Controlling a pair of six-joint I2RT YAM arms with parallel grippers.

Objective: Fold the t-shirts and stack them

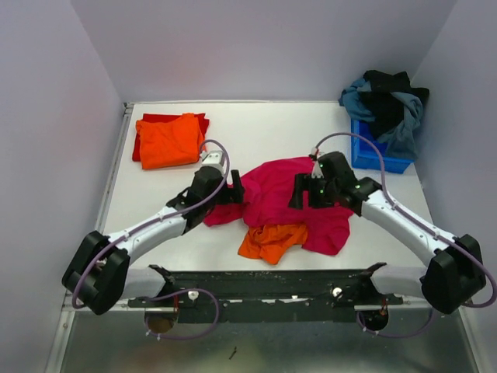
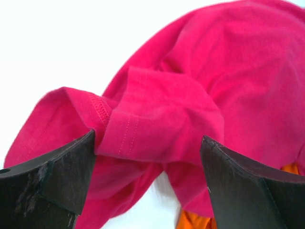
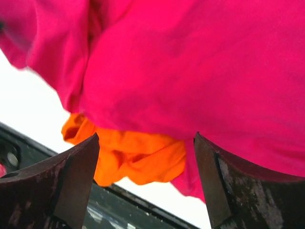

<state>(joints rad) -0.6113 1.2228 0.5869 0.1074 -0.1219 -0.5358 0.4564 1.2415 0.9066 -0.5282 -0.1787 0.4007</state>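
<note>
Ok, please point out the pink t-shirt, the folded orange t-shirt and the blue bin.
pink t-shirt [image 1: 273,194], top view, its middle.
folded orange t-shirt [image 1: 167,141], top view, its middle.
blue bin [image 1: 394,165], top view, its front wall.

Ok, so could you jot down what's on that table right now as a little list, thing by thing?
Middle of table: magenta t-shirt, bunched up, not folded
At its near edge: crumpled orange t-shirt, partly covered by it
Far left: folded orange t-shirt lying on a red t-shirt
Far right: blue bin, heap of teal-blue and black t-shirts piled on it
left gripper: open, a magenta sleeve fold between its fingers
right gripper: open, at the magenta shirt's right side
</note>
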